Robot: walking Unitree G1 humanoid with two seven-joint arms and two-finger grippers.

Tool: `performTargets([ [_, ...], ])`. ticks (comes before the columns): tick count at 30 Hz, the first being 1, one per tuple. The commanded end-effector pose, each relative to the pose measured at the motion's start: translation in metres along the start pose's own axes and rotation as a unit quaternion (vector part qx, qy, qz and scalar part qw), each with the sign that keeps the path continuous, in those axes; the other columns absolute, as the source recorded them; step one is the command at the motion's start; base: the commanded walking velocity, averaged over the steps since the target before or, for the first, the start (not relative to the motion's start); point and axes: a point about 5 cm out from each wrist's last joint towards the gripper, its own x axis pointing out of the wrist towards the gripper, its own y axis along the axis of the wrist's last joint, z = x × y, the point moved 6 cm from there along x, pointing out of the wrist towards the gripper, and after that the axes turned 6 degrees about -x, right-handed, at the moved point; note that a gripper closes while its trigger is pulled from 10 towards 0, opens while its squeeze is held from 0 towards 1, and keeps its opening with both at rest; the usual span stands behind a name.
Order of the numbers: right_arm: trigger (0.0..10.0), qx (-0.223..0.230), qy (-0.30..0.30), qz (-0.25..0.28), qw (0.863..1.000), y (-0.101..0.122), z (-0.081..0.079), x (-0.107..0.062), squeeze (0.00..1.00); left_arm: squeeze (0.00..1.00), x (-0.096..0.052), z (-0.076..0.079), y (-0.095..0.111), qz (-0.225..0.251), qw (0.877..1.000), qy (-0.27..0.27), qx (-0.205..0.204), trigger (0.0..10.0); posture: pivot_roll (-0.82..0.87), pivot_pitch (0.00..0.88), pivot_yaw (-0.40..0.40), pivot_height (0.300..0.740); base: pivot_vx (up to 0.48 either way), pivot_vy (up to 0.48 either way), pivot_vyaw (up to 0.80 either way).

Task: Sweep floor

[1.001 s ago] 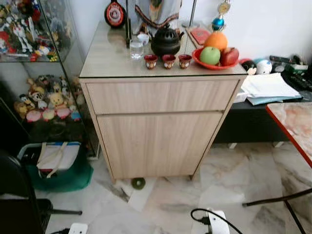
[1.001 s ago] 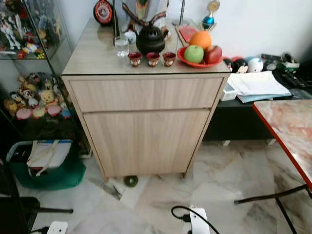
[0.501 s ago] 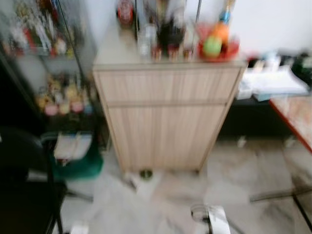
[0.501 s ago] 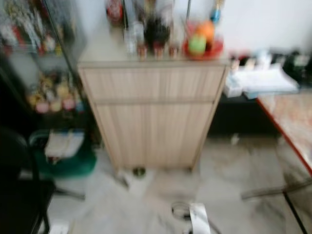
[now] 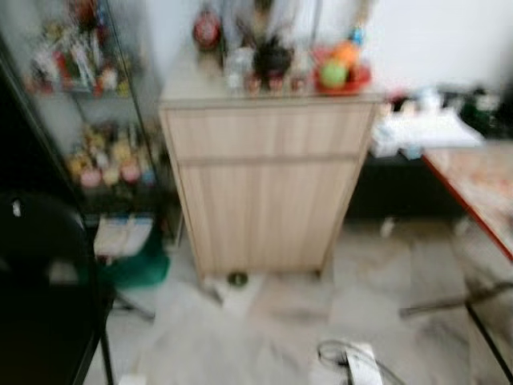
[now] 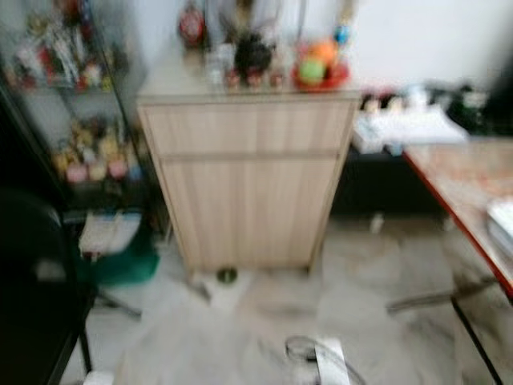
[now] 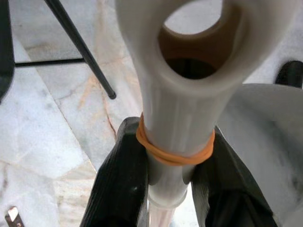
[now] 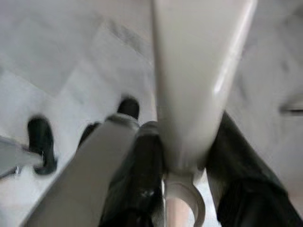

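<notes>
My left gripper [image 7: 168, 156] is shut on a white plastic handle [image 7: 184, 109] that has an orange rubber band around it and a hanging hole at its end. One black finger [image 7: 120, 179] presses each side. My right gripper [image 8: 182, 161] is shut on a smooth cream pole [image 8: 194, 85], which is blurred. Pale marble floor [image 5: 272, 321] lies under both and stretches ahead to a wooden cabinet [image 5: 264, 184]. A small green round thing [image 5: 237, 278] and a white scrap [image 5: 236, 297] lie on the floor at the cabinet's foot.
A black chair [image 5: 40, 297] stands close on the left, a red-edged table [image 5: 481, 188] on the right. A white part of my right gripper, with a cable [image 5: 357, 365], shows above the floor just ahead. A glass display case [image 5: 88, 104] and a green bag [image 5: 132, 265] flank the cabinet's left side.
The whole picture has shifted and blurred as the camera moved: the cabinet looks smaller and farther, and the black chair takes up more of the left side. Nothing on the floor has moved.
</notes>
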Motion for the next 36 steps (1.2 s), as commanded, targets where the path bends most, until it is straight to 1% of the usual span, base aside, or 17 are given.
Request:
performTargets([
  [1,10.0,0.149,0.032,0.114,0.982,0.064,-0.011,-0.002,0.00,0.00,0.004,0.006,0.038,0.047,0.998,-0.009,-0.051,10.0,0.01,0.000,-0.063,0.740,-0.285,0.000,0.00],
  [8,10.0,0.134,0.034,0.110,0.984,0.061,-0.013,-0.002,0.00,0.00,0.004,0.007,0.036,0.044,0.998,-0.010,-0.049,10.0,0.01,0.000,-0.064,0.740,-0.283,0.000,0.00],
  [10,10.0,0.119,0.037,0.108,0.986,0.060,-0.015,-0.002,0.00,0.00,0.004,0.008,0.035,0.043,0.998,-0.011,-0.047,10.0,0.01,0.000,-0.065,0.740,-0.281,0.000,0.00],
  [24,10.0,0.112,0.037,0.106,0.987,0.059,-0.018,-0.002,0.00,0.00,0.005,0.021,0.032,0.039,0.998,-0.019,-0.044,10.0,0.01,0.000,-0.064,0.740,-0.283,0.000,0.00],
  [32,10.0,0.111,0.039,0.107,0.987,0.060,-0.019,-0.002,0.00,0.00,0.005,0.019,0.031,0.039,0.998,-0.018,-0.046,10.0,0.01,0.000,-0.062,0.740,-0.282,0.000,0.00],
  [36,10.0,0.111,0.041,0.107,0.987,0.060,-0.020,-0.002,0.00,0.00,0.004,0.014,0.026,0.035,0.998,-0.015,-0.047,10.0,0.01,0.000,-0.061,0.740,-0.281,0.000,0.00],
])
